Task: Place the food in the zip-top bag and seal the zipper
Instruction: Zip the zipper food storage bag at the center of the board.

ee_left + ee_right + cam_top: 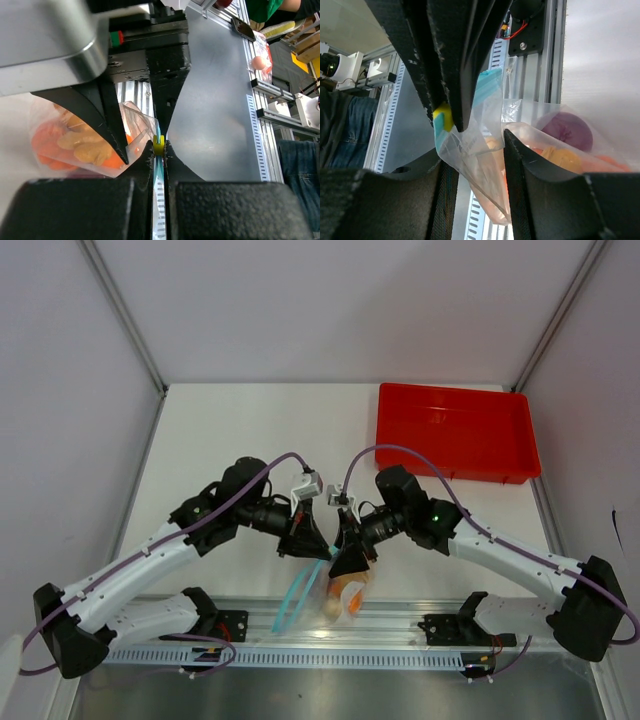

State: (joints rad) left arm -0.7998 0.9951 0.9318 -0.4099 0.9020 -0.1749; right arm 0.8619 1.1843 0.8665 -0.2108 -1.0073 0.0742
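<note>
Clear crinkly bag (136, 114), lumpy orange food (82, 146) inside, ribbed teal zipper (159, 192).

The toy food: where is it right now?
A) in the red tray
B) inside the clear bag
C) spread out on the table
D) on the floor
B: the orange and yellow toy food shows through the clear zip-top bag that wraps it, and the red tray has nothing in it.
</note>
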